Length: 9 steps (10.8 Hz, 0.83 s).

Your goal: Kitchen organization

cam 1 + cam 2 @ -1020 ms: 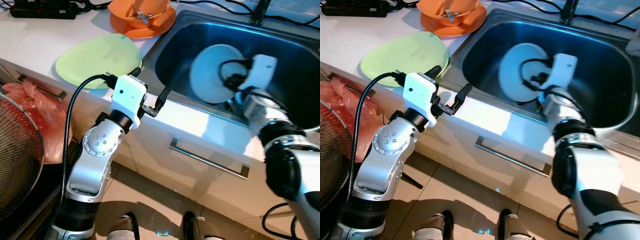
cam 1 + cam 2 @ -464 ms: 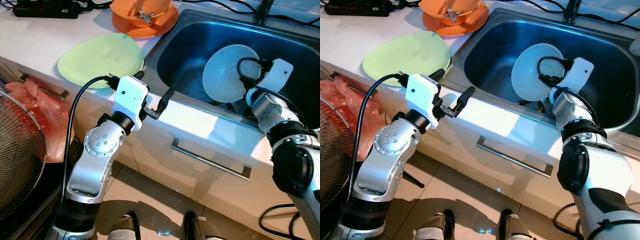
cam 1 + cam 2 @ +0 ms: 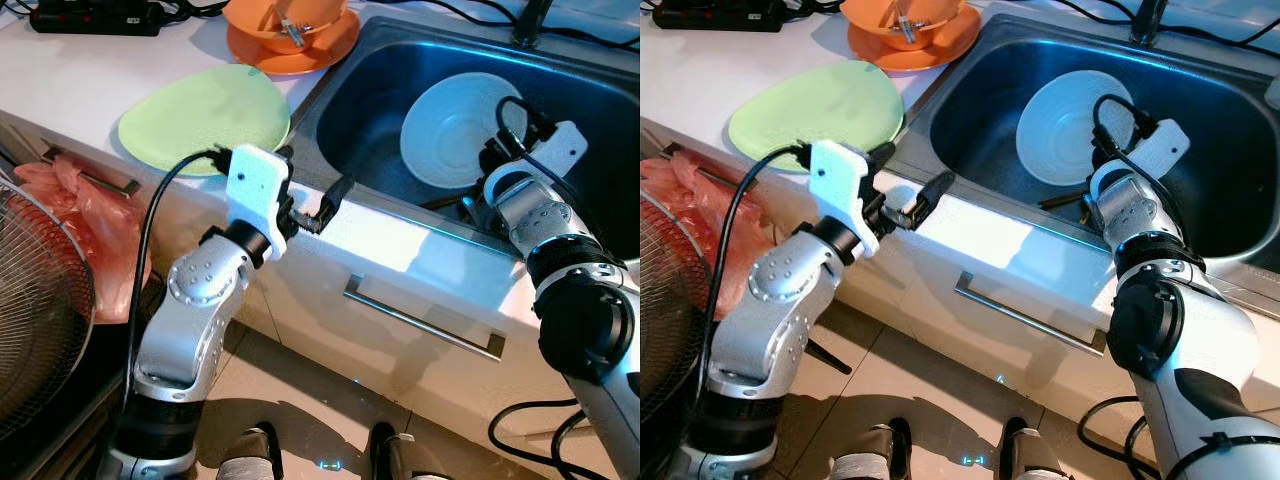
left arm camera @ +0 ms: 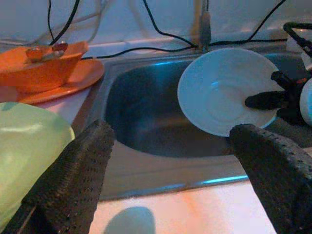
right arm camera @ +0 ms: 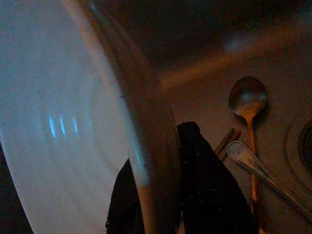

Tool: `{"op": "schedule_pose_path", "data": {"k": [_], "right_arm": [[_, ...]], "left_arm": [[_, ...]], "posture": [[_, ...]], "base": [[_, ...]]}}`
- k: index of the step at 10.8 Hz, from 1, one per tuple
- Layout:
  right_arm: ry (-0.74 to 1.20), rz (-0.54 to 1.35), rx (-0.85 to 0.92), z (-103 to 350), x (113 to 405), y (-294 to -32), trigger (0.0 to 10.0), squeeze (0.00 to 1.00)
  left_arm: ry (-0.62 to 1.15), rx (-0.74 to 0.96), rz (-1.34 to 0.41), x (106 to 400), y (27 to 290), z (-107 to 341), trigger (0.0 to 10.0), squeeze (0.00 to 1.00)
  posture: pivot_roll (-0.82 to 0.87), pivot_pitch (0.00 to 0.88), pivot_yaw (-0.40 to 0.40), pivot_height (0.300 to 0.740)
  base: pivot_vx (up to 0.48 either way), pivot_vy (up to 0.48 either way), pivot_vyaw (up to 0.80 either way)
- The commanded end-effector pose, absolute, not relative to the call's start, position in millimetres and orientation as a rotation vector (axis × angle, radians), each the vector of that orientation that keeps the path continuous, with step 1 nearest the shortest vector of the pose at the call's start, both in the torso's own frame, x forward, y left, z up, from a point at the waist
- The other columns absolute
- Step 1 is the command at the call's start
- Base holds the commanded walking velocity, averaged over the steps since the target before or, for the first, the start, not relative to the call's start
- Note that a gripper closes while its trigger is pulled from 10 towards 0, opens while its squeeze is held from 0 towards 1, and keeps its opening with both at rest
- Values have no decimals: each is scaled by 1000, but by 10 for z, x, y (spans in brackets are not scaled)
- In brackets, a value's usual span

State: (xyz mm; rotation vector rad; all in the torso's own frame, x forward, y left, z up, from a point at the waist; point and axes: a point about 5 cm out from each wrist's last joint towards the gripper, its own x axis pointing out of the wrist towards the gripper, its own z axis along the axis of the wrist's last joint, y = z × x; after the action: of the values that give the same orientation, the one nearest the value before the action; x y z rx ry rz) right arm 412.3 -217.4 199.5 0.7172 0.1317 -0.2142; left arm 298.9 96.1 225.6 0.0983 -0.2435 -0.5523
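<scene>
Holding the white plate (image 3: 458, 130) by its rim, the right gripper (image 3: 497, 153) has its two black fingers pinched shut on the edge, one on each side, and the plate is tipped up on its side over the sink (image 3: 370, 140). The plate could slip, because the fingers only pinch a thin bit of a smooth rim, and I think it may be wet. If it slips, it would drop into the sink and could hit the spoons (image 5: 248, 105) and chopsticks (image 5: 225, 141) lying on the bottom, and it might chip or crack. If the arm swings too fast, the plate could also bump the sink wall or the counter edge (image 3: 420, 235). The left gripper (image 3: 315, 210) hangs over the counter edge with its fingers wide apart and nothing in them. It is close to the green plate (image 3: 205, 115), so a careless move could push that plate. An orange bowl (image 3: 290, 15) sits on an orange plate (image 3: 255, 45) farther back. I cannot see any words or labels on anything.
</scene>
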Motion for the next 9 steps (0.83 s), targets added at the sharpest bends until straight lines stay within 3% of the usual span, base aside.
{"op": "schedule_pose_path", "data": {"k": [1,3,4,5,9], "right_arm": [[167,-218,764,1889,4112,-2092,10000,0],[172,-215,754,1892,4123,-2036,10000,0],[182,-203,739,1876,4126,-1991,10000,725],[188,-202,733,1861,4124,-1975,10000,988],[205,-211,723,1799,4106,-1974,10000,976]], "left_arm": [[-261,105,-567,2963,968,2313,10000,859],[-251,111,-573,2948,979,2313,10000,843],[-247,118,-581,2934,982,2310,10000,831],[-244,122,-583,2930,986,2309,10000,827],[-235,132,-594,2915,991,2299,10000,824]], "posture": [[124,227,68,740],[137,228,68,740],[145,228,68,740],[146,227,69,740],[149,229,74,740]], "base": [[0,0,0],[0,0,0],[0,0,0],[0,0,0],[0,0,0]]}}
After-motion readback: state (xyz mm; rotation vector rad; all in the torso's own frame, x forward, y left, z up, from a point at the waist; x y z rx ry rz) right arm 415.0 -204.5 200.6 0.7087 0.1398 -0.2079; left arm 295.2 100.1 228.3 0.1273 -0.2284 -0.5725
